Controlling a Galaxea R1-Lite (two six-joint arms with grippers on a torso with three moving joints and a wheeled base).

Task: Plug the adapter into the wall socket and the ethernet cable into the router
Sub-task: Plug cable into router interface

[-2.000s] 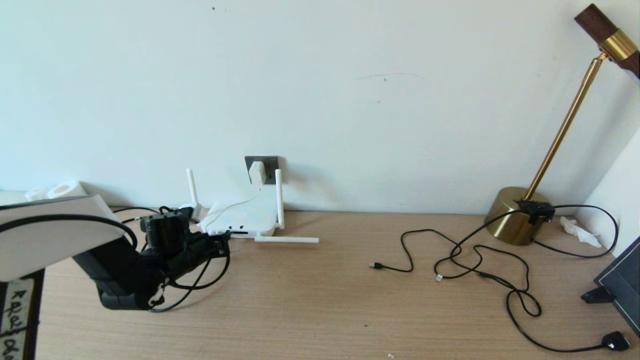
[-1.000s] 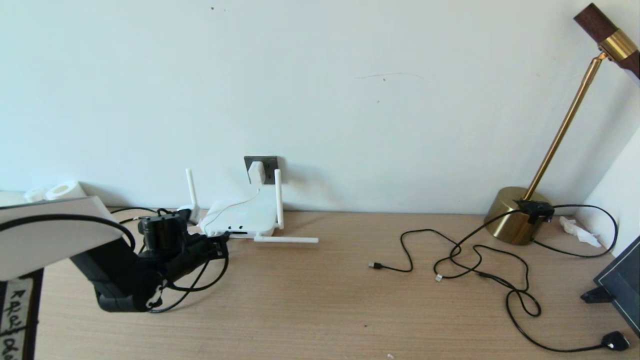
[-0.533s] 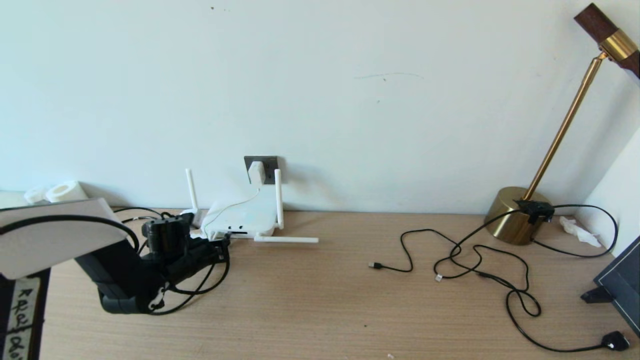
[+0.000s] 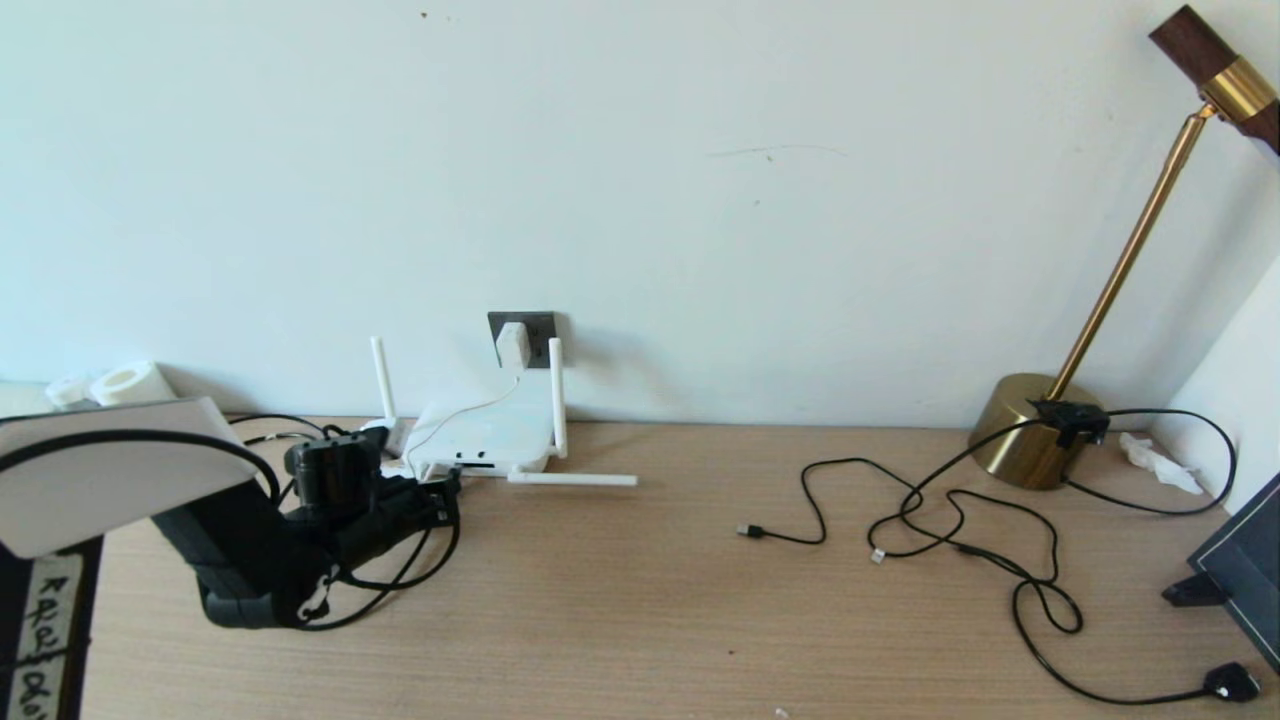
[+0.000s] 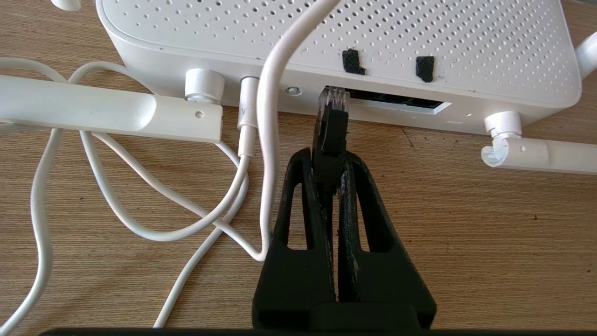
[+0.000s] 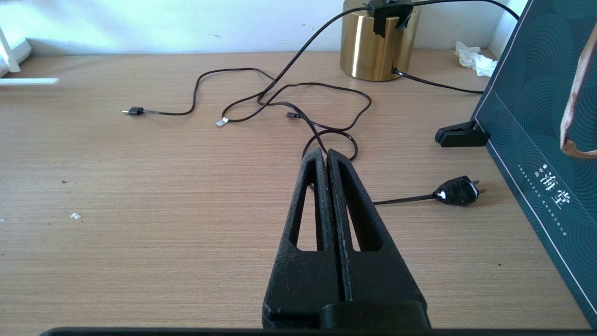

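The white router [image 4: 490,435] lies flat on the desk by the wall, its port edge facing me. The white adapter [image 4: 513,345] sits in the dark grey wall socket [image 4: 540,325], its thin white cord [image 5: 268,140] running over the router. My left gripper [image 5: 326,161] is shut on the black boot of the ethernet cable [image 5: 330,135]. The clear plug tip [image 5: 335,99] is at the left end of the router's dark port slot [image 5: 396,99], touching the opening. In the head view the left gripper [image 4: 445,492] sits just before the router. My right gripper [image 6: 325,156] is shut and holds nothing.
A brass lamp [image 4: 1035,430] stands at the back right. Thin black cables [image 4: 950,520] with small plugs sprawl across the desk's right half, ending in a black plug [image 6: 459,190]. A dark patterned bag [image 6: 545,116] stands on the right edge. White antennas [image 5: 107,109] lie flat beside the router.
My left arm has crept a little toward the router, bringing the ethernet plug closer to the port edge. The right side of the desk is unchanged.
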